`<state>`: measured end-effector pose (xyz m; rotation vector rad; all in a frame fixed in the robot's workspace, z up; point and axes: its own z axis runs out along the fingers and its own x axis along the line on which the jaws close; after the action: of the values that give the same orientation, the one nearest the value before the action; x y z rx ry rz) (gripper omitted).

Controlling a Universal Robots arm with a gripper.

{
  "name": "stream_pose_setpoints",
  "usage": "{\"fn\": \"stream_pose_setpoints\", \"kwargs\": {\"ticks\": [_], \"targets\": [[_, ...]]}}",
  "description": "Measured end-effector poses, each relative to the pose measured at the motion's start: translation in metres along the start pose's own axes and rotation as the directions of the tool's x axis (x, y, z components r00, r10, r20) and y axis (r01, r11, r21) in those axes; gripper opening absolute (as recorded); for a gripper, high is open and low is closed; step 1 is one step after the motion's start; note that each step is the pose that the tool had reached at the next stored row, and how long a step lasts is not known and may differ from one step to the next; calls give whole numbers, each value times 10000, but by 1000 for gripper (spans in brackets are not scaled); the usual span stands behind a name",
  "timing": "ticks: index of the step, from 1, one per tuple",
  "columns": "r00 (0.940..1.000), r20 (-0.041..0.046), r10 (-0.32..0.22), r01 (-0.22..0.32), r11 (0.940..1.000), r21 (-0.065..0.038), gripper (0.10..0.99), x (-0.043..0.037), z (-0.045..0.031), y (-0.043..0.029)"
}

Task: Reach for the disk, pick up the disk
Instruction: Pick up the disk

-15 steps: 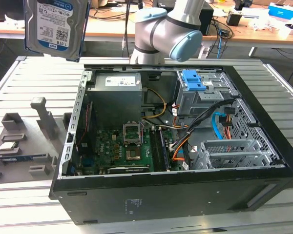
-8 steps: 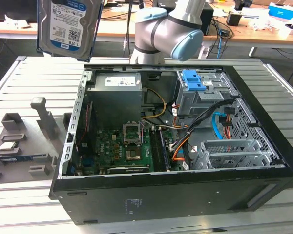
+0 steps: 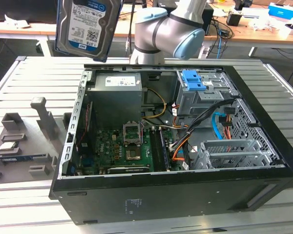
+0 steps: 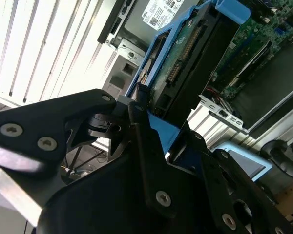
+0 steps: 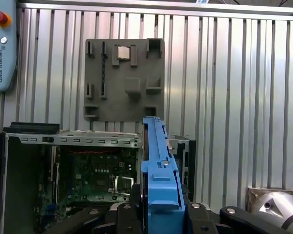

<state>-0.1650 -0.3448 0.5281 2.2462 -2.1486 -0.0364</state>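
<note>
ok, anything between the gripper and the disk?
Nothing. In the second wrist view the gripper is shut straight onto the disk, with no gap or other object between them.

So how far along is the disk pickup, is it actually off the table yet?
Done: the reach and the grasp. The pincer is closed on the disk by its blue rail. In hand: the disk hangs high above the slatted table and the open computer case, touching neither. Left: nothing of the pickup looks outstanding.
</note>
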Motion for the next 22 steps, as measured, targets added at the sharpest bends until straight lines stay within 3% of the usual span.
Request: {"fn": "stream_pose_setpoints", "kwargs": {"ticks": [3,6,16,18,22], "targets": [[10000,0,2,-2,10000,-1,369,4,-4,-104],[10000,-1,2,-2,10000,-1,369,12,-11,-271],[10000,-1,2,-2,10000,-2,369,28,-25,-623],[10000,-2,3,-3,10000,-4,369,33,-30,-753],[10000,-2,2,-2,10000,-5,369,41,-37,-921]]}}
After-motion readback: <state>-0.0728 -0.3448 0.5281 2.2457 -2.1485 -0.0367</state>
